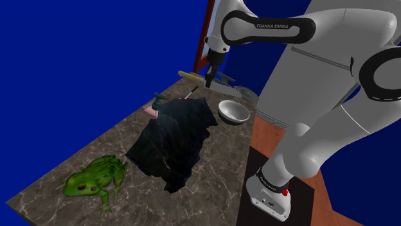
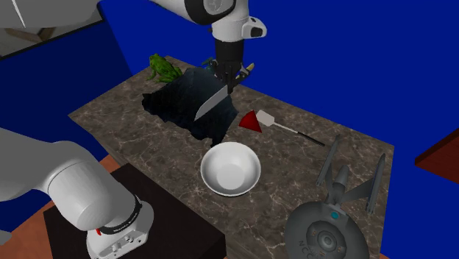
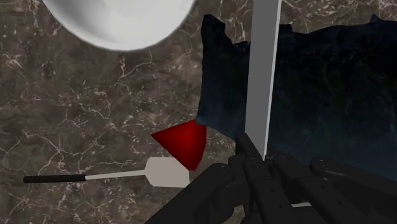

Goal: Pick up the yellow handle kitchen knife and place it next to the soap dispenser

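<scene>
With the tool [image 1: 210,83] clamped on the yellow-handled knife [image 2: 212,103], the soap dispenser [image 1: 158,101] stands lower, toward the shoulder view's left, beside the black cloth [image 1: 177,141].

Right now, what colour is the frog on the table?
The frog is bright green with darker patches, best in the shoulder view.

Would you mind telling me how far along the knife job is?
Done: grasp and lift, the black gripper clasps the yellow-handled kitchen knife above the crumpled black cloth. In hand: the carry. Left: setting it down beside the green-topped soap dispenser.
</scene>
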